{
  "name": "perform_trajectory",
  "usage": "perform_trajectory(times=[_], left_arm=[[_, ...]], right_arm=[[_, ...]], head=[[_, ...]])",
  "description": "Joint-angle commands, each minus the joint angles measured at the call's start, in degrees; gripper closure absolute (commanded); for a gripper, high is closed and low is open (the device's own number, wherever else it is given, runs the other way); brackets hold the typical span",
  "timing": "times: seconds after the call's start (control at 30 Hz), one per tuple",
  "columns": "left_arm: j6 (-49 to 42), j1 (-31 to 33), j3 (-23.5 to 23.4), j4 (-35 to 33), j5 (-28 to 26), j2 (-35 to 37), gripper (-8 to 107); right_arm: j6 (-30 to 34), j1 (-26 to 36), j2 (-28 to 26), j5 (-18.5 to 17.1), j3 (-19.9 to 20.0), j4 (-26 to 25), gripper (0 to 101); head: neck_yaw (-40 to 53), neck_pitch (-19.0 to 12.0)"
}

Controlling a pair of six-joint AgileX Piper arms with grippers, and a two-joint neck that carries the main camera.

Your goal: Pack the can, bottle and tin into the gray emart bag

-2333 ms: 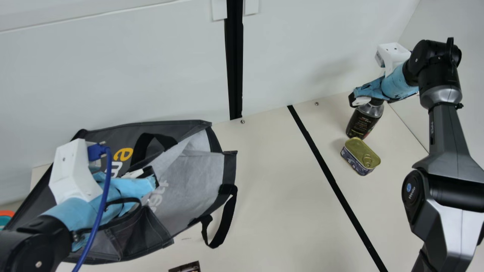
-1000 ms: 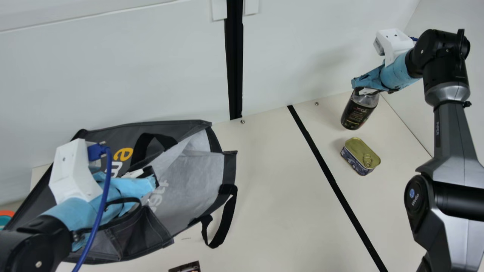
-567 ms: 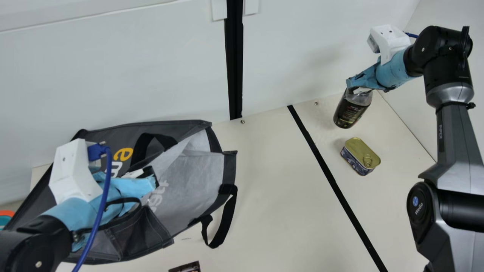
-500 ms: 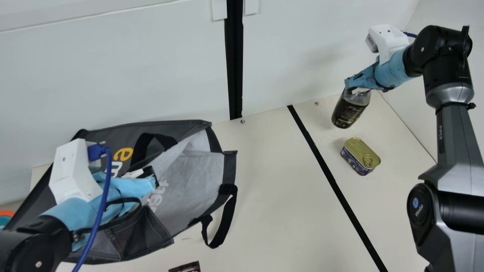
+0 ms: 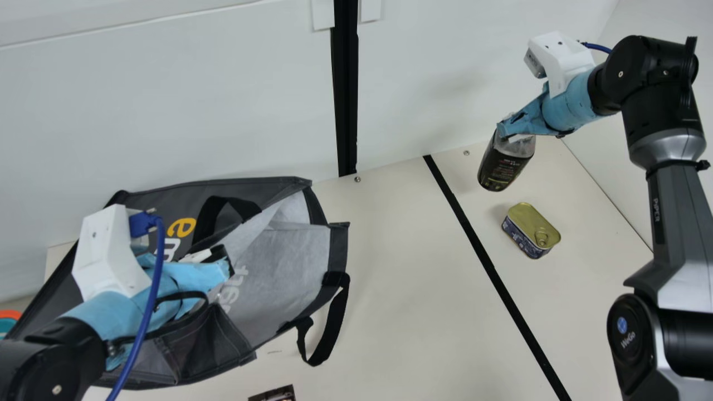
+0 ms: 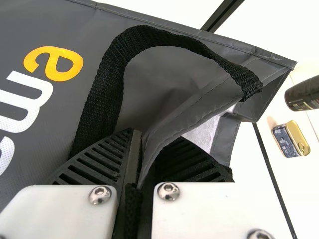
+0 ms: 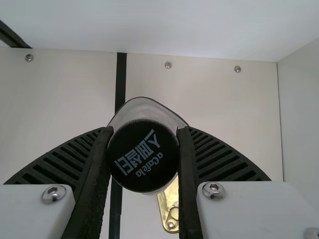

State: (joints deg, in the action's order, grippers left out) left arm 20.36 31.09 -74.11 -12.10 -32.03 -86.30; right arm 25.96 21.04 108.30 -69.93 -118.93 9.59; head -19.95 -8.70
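Observation:
In the main view my left gripper [image 5: 214, 267] is at the gray emart bag [image 5: 284, 250], which lies on its side with its mouth facing right. In the left wrist view the left gripper [image 6: 139, 149] is shut on the bag's edge, beside a strap. My right gripper [image 5: 515, 132] holds the dark bottle [image 5: 504, 166] by its top, slightly tilted and above the table. The right wrist view shows the right gripper [image 7: 143, 149] with its fingers on either side of the black cap [image 7: 143, 154]. The tin [image 5: 532, 229] lies on the table's right part, nearer than the bottle.
A black line [image 5: 473, 234] runs across the cream table [image 5: 406, 267] between bag and tin. A dark packet [image 5: 274, 394] lies at the near edge. An orange and teal object [image 5: 8, 320] is at the far left. White walls stand behind and at the right.
My right gripper has lifted the bottle and carried it a little to the left, away from the tin. The left arm, bag and tin have stayed put.

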Motion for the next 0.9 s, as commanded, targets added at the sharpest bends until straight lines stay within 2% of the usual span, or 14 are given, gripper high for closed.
perform_trajectory(times=[0.0, 0.87], left_arm=[[0.00, 0.00, 0.00, 0.00, 0.00, 0.00, 89], [0.00, 0.00, 0.00, 0.00, 0.00, 0.00, 89]], right_arm=[[0.24, -0.27, -1.11, 0.03, 0.92, 0.28, 101], [4.54, -6.59, -15.28, 0.09, 13.13, 1.53, 101]], head=[[-0.05, -1.30], [-0.05, -1.30]])
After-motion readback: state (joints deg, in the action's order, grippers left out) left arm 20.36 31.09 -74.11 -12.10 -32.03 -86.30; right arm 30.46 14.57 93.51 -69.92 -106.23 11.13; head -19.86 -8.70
